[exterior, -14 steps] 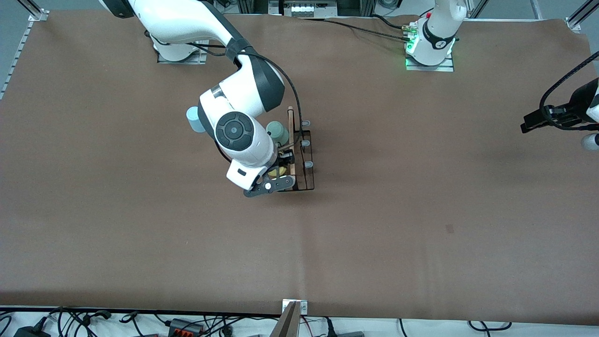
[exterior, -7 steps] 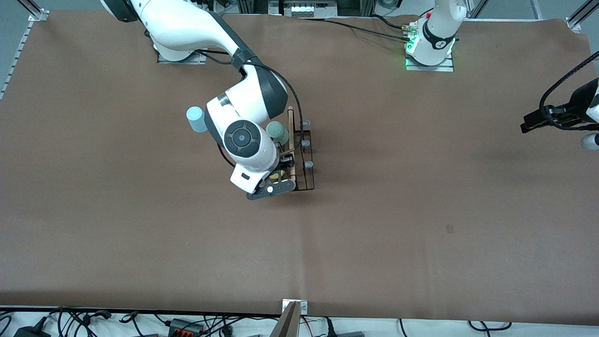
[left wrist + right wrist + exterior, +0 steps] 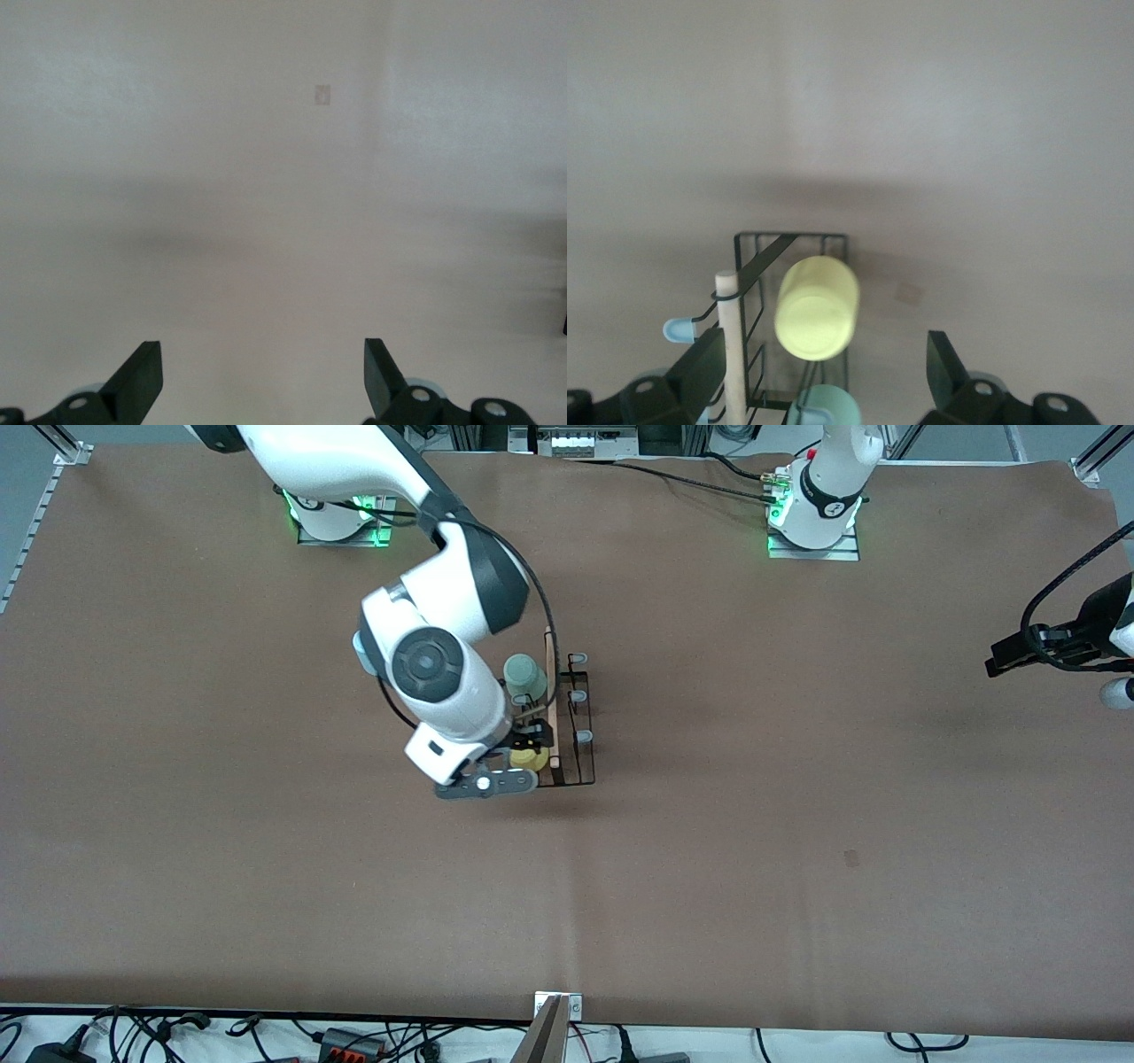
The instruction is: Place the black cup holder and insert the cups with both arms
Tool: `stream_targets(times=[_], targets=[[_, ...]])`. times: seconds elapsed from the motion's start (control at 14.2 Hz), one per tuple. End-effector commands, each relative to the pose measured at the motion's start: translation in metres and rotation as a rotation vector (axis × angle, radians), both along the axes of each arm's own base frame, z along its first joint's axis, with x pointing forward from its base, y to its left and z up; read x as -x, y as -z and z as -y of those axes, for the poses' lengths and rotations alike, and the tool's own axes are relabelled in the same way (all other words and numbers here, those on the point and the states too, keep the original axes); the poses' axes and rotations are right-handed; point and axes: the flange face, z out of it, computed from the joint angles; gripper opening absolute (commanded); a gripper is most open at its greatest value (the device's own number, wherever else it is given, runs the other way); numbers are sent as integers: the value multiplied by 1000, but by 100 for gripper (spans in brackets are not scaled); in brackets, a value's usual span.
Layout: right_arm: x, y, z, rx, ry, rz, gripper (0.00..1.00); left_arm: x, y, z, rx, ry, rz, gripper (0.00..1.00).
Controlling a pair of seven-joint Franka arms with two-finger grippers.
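From the front, the right gripper (image 3: 523, 755) hovers over the thin black wire cup holder (image 3: 571, 722) mid-table, the small yellow plastic cup (image 3: 528, 760) hung beside its wooden rod. The grey-green cup (image 3: 524, 677) sits farther back, the light blue cup (image 3: 361, 644) half hidden by the arm.

The left gripper (image 3: 263, 381), waiting over bare table, fingers spread.

The right wrist view shows spread fingers (image 3: 700, 367) flanking the yellow cup, apparently released.

My right arm (image 3: 416, 602) reached out from its base, wrist bent down, its claw (image 3: 824, 376) hanging with fingers spread apart. My left arm waited at its end of the bench, claw (image 3: 261, 376) likewise spread wide.
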Motion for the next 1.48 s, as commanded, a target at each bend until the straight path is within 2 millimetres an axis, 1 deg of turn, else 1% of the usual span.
stream_targets(times=[0.0,0.14,0.28,0.35,0.56,0.63,0.7,0.77,0.84,0.91,0.98,1.12,1.26,1.4], targets=[[-22,-51,94,34,124,-14,100,0,-4,2,19,3,13,100],[-37,-71,157,53,215,-17,100,0,-4,2,19,3,13,100],[-43,-94,207,61,282,-4,100,0,-4,2,19,3,11,100],[-43,-97,225,67,275,-13,100,0,-4,2,19,3,11,100],[-52,-103,302,102,233,-14,100,0,-4,2,19,3,13,100],[-53,-109,340,90,252,-8,100,0,-4,2,19,3,11,100],[-50,-111,364,78,242,11,100,0,-4,2,19,3,13,100],[-43,-117,393,65,220,44,100,0,-4,3,19,5,11,100],[-35,-119,415,58,193,67,100,0,-4,3,19,5,11,100],[-29,-123,425,57,161,90,100,0,-4,3,19,5,11,100],[-21,-130,430,62,143,94,100,0,-4,3,19,5,11,100],[-10,-145,430,65,134,85,100,0,-4,4,19,5,11,100],[13,-165,432,69,100,44,100,0,-4,3,19,3,11,100],[35,-166,437,65,66,25,100,0,-4,3,19,3,11,100]])
